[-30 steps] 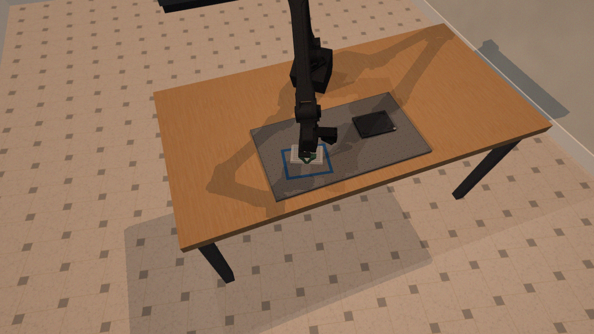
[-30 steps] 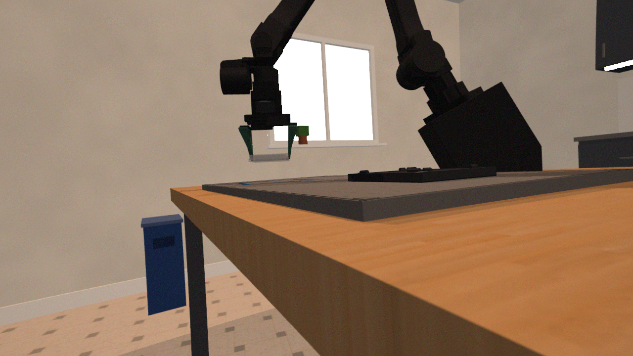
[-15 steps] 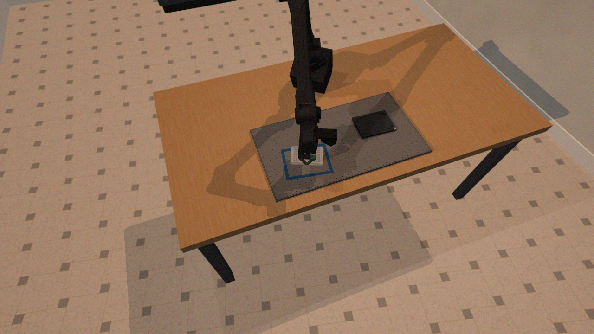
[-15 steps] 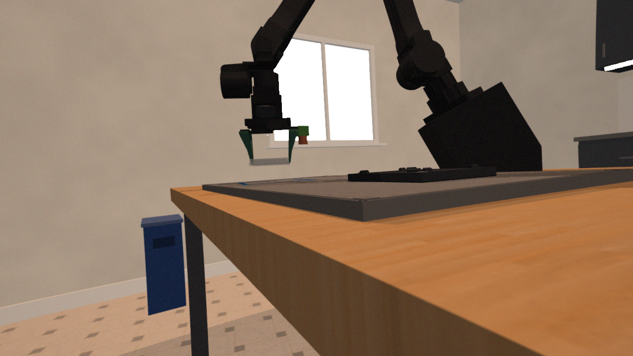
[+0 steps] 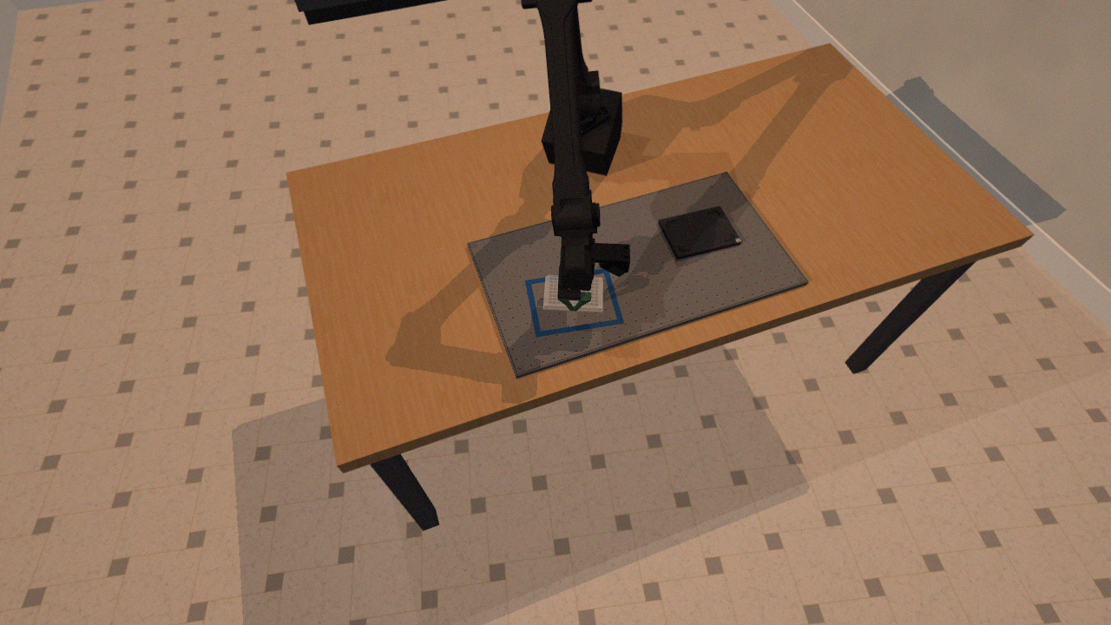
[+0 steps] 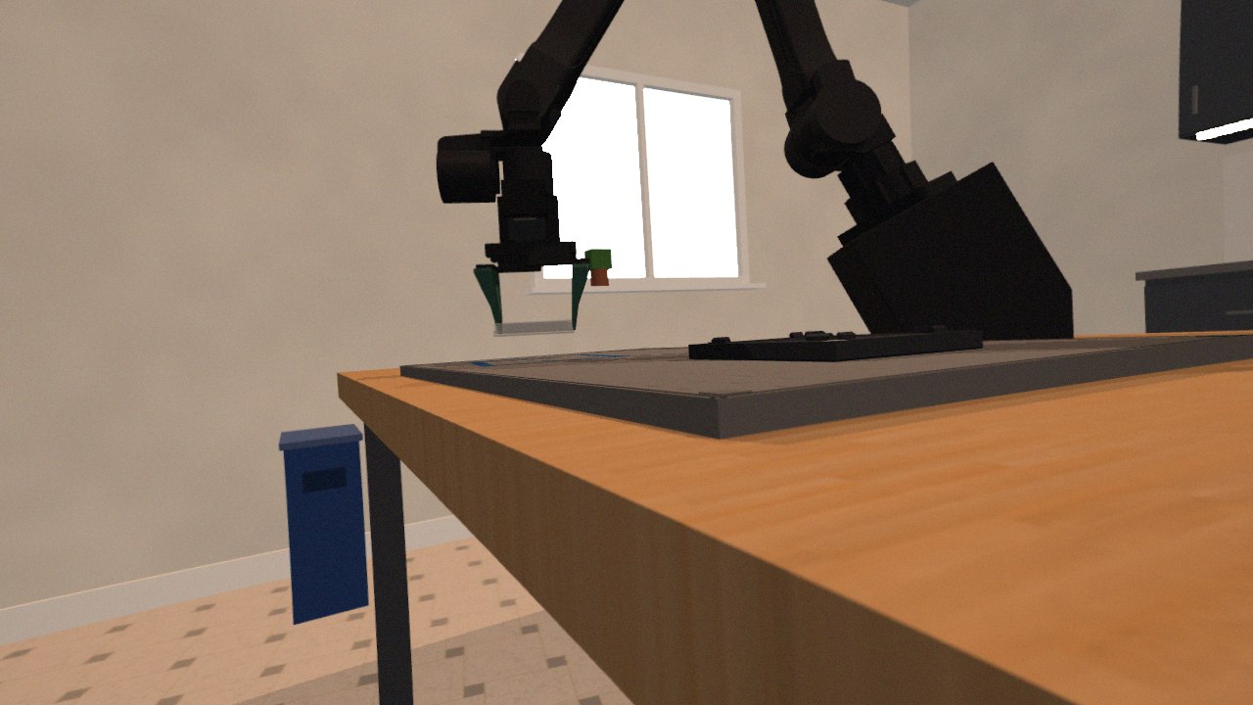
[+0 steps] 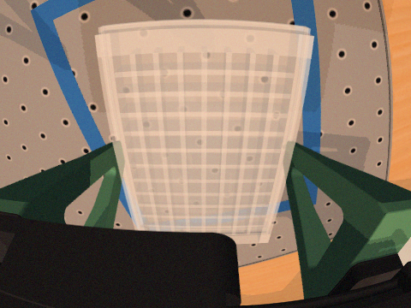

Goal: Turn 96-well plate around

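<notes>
Above the taped outline B1, we judge the plate light, rigid and slippery, the gripper clamping its sides at 3 and 9 o'clock.

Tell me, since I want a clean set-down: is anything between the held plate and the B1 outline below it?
Nothing visible. The gripper holds the plate in the air above B1, with only bare deck inside the tape.
</notes>
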Robot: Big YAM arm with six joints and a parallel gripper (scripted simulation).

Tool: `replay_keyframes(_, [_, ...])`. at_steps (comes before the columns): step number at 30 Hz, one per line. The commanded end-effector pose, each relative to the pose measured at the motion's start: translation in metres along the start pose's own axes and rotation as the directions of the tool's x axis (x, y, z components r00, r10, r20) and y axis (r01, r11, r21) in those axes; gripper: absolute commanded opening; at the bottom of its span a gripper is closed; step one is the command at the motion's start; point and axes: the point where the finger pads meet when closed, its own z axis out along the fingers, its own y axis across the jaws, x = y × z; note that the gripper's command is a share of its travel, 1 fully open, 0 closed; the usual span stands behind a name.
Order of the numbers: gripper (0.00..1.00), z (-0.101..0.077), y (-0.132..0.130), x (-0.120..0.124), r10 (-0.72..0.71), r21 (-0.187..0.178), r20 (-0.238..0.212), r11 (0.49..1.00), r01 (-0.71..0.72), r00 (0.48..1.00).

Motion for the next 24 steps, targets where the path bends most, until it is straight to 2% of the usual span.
replay_keyframes(1, [0.0,0.007,-0.001,0.004,0.001,-0.002,0.0,1.0,-0.001,1.0])
replay_keyframes(14, [0.0,0.016,0.003,0.004,-0.001,-0.012,0.001,1.0,0.001,1.0])
replay_keyframes(17, [0.0,0.017,-0.002,0.004,0.001,0.0,0.0,1.0,-0.001,1.0])
replay_keyframes(24, [0.0,0.022,0.0,0.004,0.0,-0.005,0.0,1.0,0.0,1.0])
